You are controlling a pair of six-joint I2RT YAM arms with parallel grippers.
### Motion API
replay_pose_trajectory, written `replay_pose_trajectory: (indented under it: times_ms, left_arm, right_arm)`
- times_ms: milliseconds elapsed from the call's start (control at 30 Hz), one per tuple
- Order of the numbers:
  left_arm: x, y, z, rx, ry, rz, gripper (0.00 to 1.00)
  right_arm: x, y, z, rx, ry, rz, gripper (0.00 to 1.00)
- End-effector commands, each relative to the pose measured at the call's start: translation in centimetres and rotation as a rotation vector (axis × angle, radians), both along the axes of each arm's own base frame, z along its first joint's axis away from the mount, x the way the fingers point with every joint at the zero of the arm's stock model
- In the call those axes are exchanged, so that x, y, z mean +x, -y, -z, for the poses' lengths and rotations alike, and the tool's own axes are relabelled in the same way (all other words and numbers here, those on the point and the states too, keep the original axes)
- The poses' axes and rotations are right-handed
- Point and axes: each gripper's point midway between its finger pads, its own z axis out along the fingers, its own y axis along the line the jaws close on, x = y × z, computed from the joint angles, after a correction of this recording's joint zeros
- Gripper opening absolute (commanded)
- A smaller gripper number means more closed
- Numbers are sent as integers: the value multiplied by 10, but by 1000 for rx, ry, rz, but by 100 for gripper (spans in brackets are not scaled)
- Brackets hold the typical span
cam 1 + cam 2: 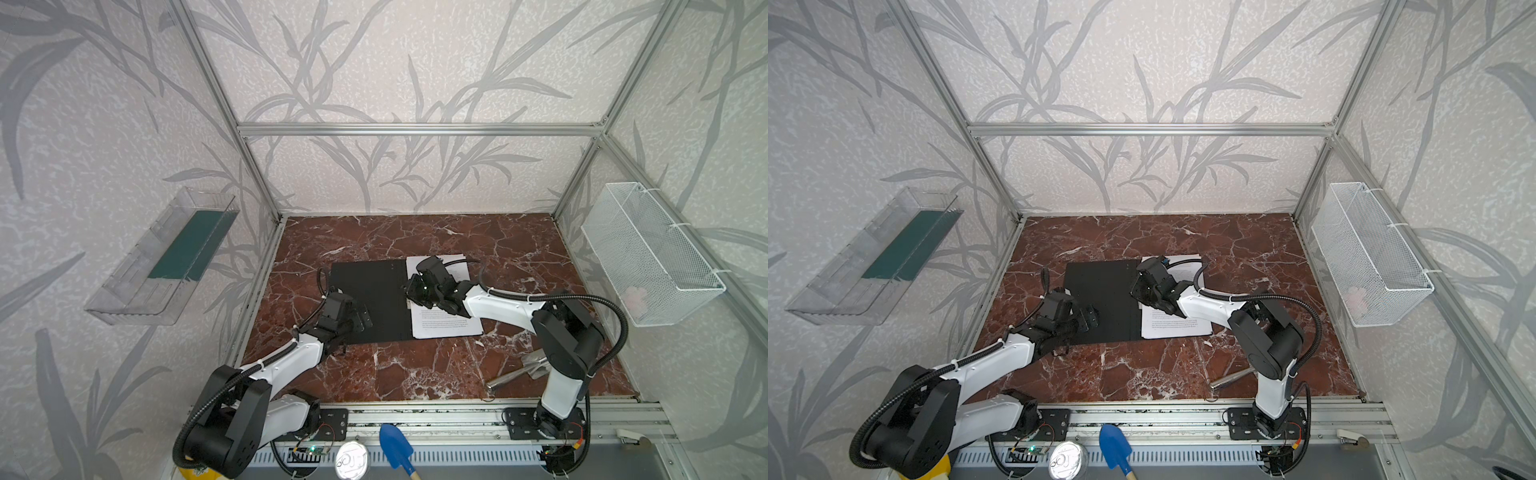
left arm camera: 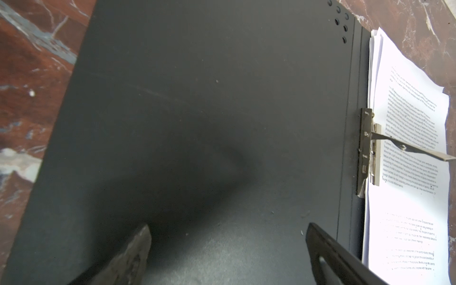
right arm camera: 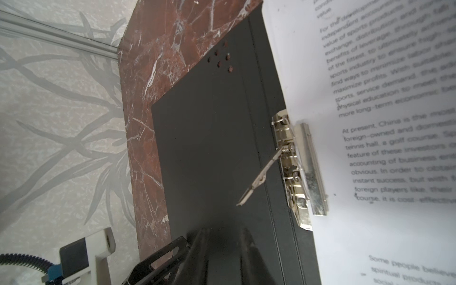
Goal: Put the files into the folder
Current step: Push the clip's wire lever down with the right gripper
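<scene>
Several printed white sheets, the files (image 1: 446, 322), lie in a squared stack on the right half of the folder (image 1: 374, 291), which rests open and flat with its black inside up near the middle of the red marble bench (image 1: 457, 365); both top views show this. The folder's metal clip (image 2: 367, 148) sits beside the spine with its bar over the left edge of the stack, and its thin lever (image 3: 261, 177) stands raised at a slant, free of the paper. A cluster of small punched holes (image 2: 341, 22) marks the far end of the left flap, near the spine. The right hand (image 1: 411, 291) hangs over the spine just beside the clip; in the right wrist view its fingers (image 3: 246, 246) stand narrow with a slim dark gap, short of the lever's tip, and I cannot tell whether they pinch anything. The left hand (image 1: 361, 322) hovers over the near part of the bare left flap, spread wide and holding nothing. Well apart, at the near right of the bench, lies a silver metal tool (image 1: 515, 372). A white wire basket (image 1: 648, 253) hangs on the right wall and a clear plastic tray (image 1: 166, 257) on the left wall.
</scene>
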Motion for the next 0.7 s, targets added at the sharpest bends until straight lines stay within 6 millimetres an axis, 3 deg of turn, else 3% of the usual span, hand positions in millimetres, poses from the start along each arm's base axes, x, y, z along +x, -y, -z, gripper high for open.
replay_pose_trajectory:
  times_ms: [0, 667]
  left_arm:
    - [-16, -7, 16, 7, -62, -19, 99]
    - [-14, -7, 12, 5, -40, -18, 99]
  right_arm:
    - [5, 0, 3, 30, -18, 48, 23]
    - [12, 5, 17, 62, -74, 87, 15]
